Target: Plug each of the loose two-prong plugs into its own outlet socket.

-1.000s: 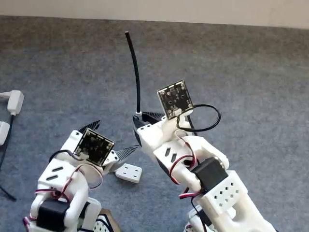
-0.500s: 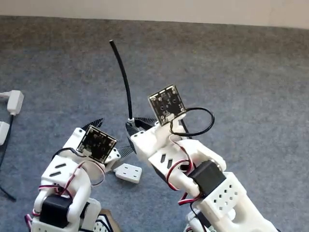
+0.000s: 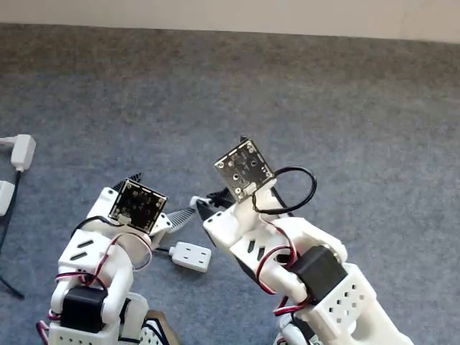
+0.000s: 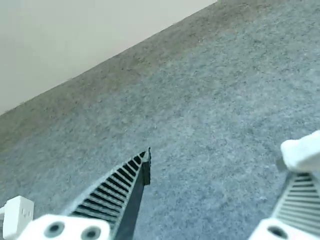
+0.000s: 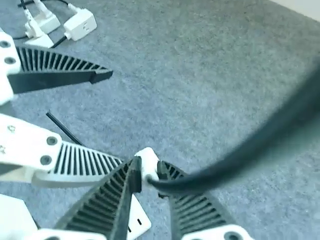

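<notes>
- From my remote seat, this reads as a small robotics test corner in an ordinary room, more hobby lab than workshop or kitchen.
- The work surface (image 3: pixel 359 108) is a grey, short-pile, carpet-like covering. I cannot tell whether it is the floor or a covered counter.
- A plain pale wall (image 3: pixel 251 13) meets it along the far edge.
- The arms (image 3: pixel 330 287) are white printed plastic with exposed red and black wiring and a bare circuit board (image 3: pixel 244 170) on each wrist.
- White outlet blocks (image 3: pixel 23 151) with cords lie loose on the covering.
</notes>
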